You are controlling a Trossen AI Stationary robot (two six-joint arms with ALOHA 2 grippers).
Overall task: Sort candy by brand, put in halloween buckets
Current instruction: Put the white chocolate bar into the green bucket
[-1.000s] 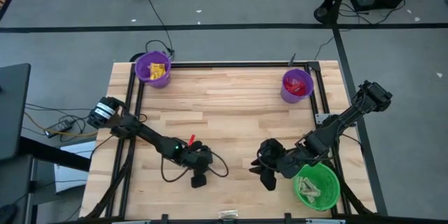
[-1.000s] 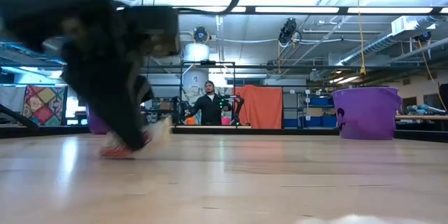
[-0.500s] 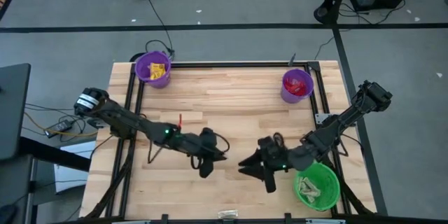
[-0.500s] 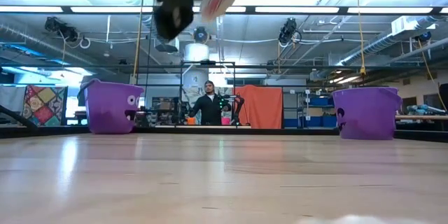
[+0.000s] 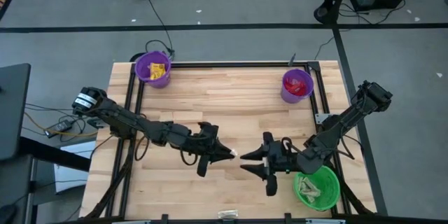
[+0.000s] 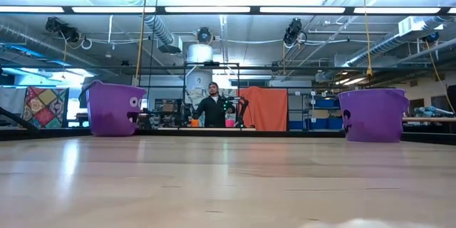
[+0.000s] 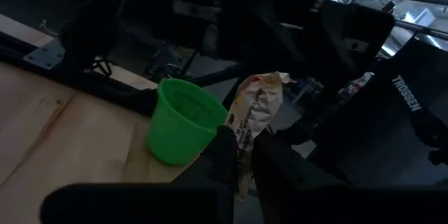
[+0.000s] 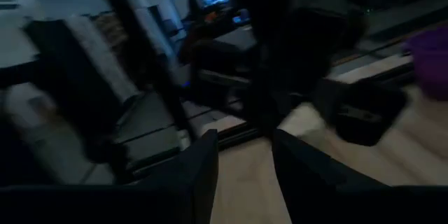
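My left gripper [image 5: 225, 155] hovers above the middle of the table, shut on a cream wrapped candy [image 7: 256, 110] with red and yellow print. My right gripper [image 5: 246, 162] faces it from the table's right, open, its fingers [image 8: 200, 175] spread; I cannot tell whether they touch the candy. The green bucket [image 5: 316, 186] stands at the near right corner with cream-tan pieces inside and shows behind the candy [image 7: 180, 122]. One purple bucket [image 5: 152, 68] at the far left holds yellow candy. The other [image 5: 297, 84] at the far right holds red. My left gripper pinches the candy by its lower end [image 7: 245, 147] between the two fingers. The fingers come level from the table's left. The candy is lifted clear of the table, and its crumpled free end [image 7: 269, 84] sticks out beyond the fingertips toward the right gripper.
One pale candy piece lies at the table's near edge. In the low view both purple buckets [image 6: 112, 109] [image 6: 372, 114] stand at the far side, with bare wood between. A person [image 6: 212, 107] stands in the room beyond the table.
My left gripper rose from the tabletop near the near edge with the candy in its fingers, lifting it clear, and swung right toward my right gripper. My right gripper turned and reached a little left toward it, so the two now face each other.
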